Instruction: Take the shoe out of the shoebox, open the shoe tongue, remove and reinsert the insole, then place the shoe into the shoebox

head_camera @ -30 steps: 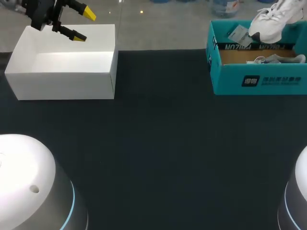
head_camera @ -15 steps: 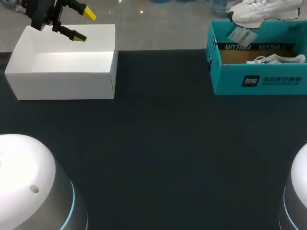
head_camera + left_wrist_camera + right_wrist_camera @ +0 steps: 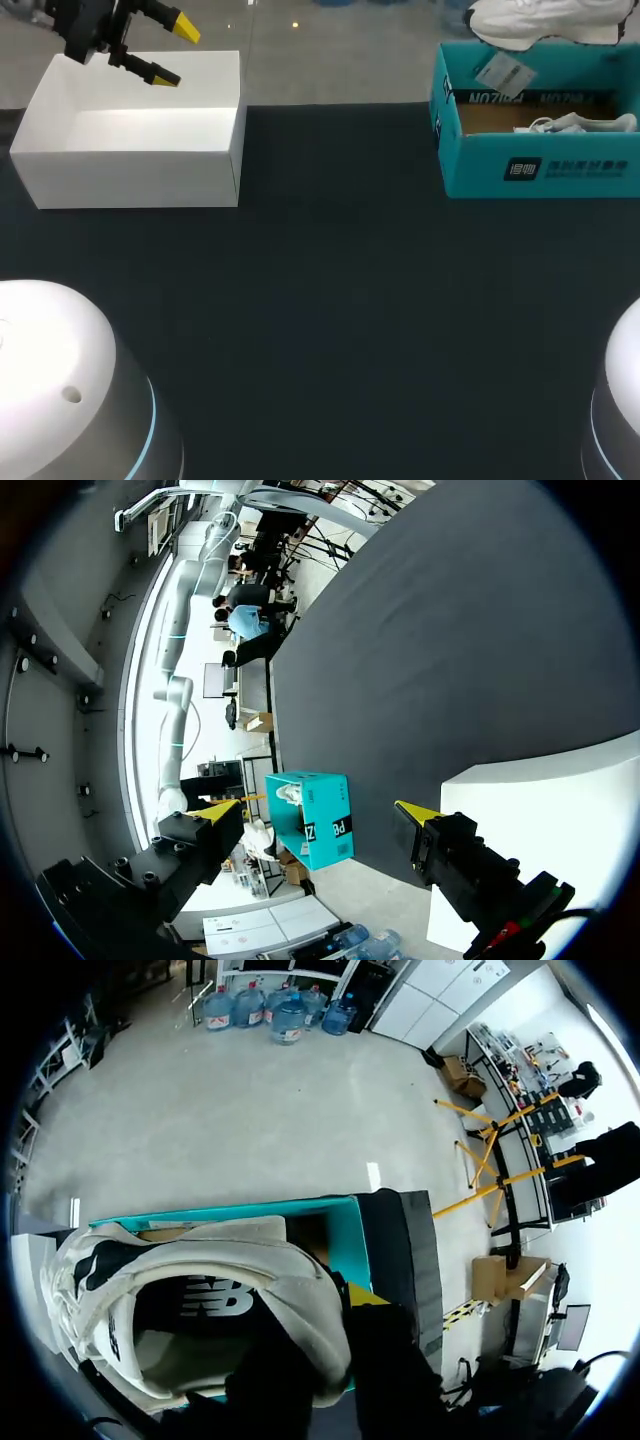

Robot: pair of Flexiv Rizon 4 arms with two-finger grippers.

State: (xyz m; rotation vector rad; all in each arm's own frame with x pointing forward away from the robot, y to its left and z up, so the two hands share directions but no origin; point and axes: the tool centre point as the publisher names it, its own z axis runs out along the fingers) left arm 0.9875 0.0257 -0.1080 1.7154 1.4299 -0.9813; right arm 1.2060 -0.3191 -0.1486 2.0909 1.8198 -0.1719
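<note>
One white sneaker (image 3: 545, 22) hangs above the single teal shoebox (image 3: 540, 165) at the table's (image 3: 330, 300) far right corner. Its top is cut off. The right gripper (image 3: 335, 1330) clamps its heel collar. Pale contents inside the shoebox are hard to identify. The left gripper (image 3: 172, 52), fingers spread and holding nothing, hovers over one white box (image 3: 130, 170) at the far left corner.

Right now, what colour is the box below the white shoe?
Teal outside; the cardboard shoebox has a brown inside, clearest in the head view.
</note>
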